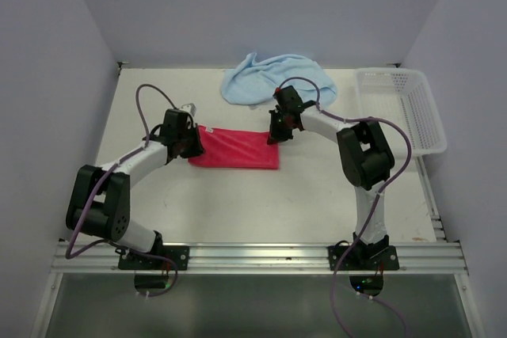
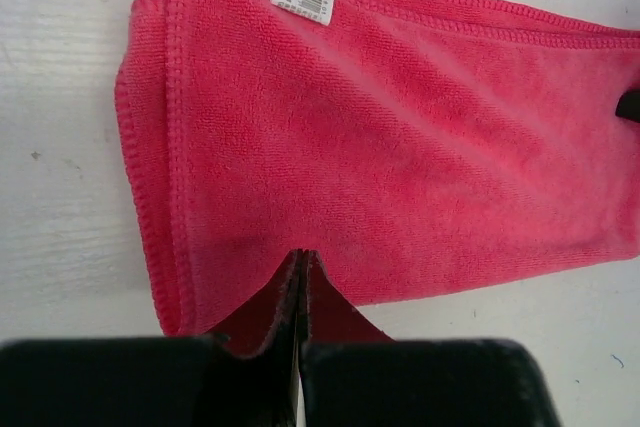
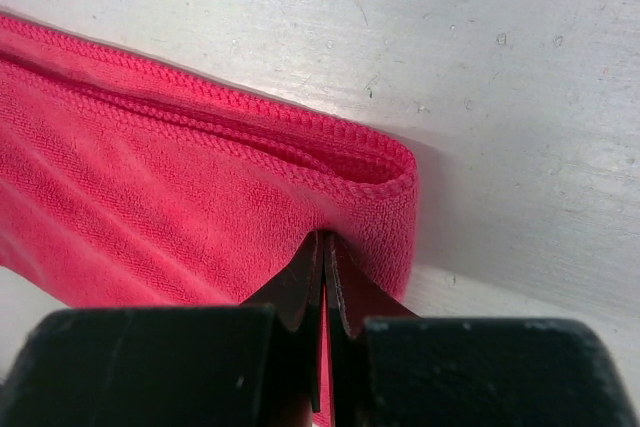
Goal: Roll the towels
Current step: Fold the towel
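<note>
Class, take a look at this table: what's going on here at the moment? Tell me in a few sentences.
Two robot arms are working on the red-pink towel, which lies folded flat on the table. The left pincer is shut above it near its left end, the right pincer shut on it near its right end. No roll shows yet. The light blue towel lies crumpled at the far edge, a white basket to its right.

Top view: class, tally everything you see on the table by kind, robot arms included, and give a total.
Towels: 2 (red towel, blue towel)
Baskets: 1 (basket)
Arms: 2 (left arm, right arm)
Total: 5
</note>
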Controlling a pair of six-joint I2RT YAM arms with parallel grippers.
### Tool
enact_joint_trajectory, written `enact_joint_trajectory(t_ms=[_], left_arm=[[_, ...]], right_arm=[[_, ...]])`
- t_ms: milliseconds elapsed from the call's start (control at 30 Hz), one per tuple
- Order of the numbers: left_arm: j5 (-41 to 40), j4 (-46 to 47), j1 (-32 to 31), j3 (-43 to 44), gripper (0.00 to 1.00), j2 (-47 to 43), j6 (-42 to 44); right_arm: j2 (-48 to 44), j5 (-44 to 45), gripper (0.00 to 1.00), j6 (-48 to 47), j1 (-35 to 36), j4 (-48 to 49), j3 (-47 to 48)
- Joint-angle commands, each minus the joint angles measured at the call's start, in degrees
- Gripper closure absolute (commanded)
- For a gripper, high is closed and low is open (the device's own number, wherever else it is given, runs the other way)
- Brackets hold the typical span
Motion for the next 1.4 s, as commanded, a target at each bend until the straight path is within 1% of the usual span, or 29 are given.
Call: enact_joint_trajectory(t_ms=[0, 200, 300, 633, 833, 967, 1067, 1100, 1133, 1233, 1267, 1300, 1367], left_arm=[[0.2, 5.5, -0.5, -2.0, 1.0, 0.4, -2.6], [-9.0, 3.9, -0.5, -4.5, 1.0, 2.9, -6.0], [-11.1, 3.9, -0.5, -5.9, 1.0, 2.7, -7.2], [-13.1, 3.1, -0.5, -9.2, 1.0, 0.0, -9.5], [-14.1, 4.1, -0.5, -12.5, 1.0, -3.8, -11.5], [-14.1, 4.4, -0.6, -14.0, 1.0, -5.5, -11.7], [-13.7, 4.6, -0.7, -14.4, 1.0, -5.7, -11.5], [-13.1, 5.3, -0.7, -14.6, 1.0, -5.8, -11.4], [-13.1, 5.3, -0.8, -14.7, 1.0, -5.8, -11.4], [-13.4, 5.6, -1.2, -14.1, 1.0, -6.7, -11.1], [-13.6, 5.5, -1.2, -13.6, 1.0, -7.5, -10.7], [-14.7, 4.7, -1.2, -12.6, 0.95, -7.9, -10.3], [-15.6, 3.5, -1.2, -8.6, 0.91, -9.6, -9.3]], right_arm=[[1.1, 0.9, 1.0, 0.6, -0.3, 0.2, 2.0], [1.6, 0.9, 1.0, 0.6, -0.7, -0.2, 2.6], [1.7, 1.1, 1.0, 0.5, -1.0, -0.5, 3.0], [2.9, 1.7, 1.0, 0.2, -1.9, -1.5, 4.5], [3.0, 2.0, 0.99, 0.7, -1.9, -1.9, 4.5], [3.9, 2.7, 0.98, 0.8, -1.9, -4.1, 5.6], [3.5, 1.0, 0.98, 0.4, -1.9, -3.0, 4.8], [3.3, -0.1, 0.97, -0.3, -1.9, -1.8, 4.7], [2.5, -3.0, 0.96, -1.0, -1.9, -1.3, 4.4], [-0.4, -6.2, 0.91, -3.3, -1.8, 0.5, 3.5], [-1.1, -6.5, 0.87, -4.3, -1.8, 0.2, 3.7], [-1.9, -6.5, 0.85, -4.8, -1.8, -1.0, 4.1], [-4.4, -6.2, 0.8, -5.2, -1.8, -2.1, 4.4]])
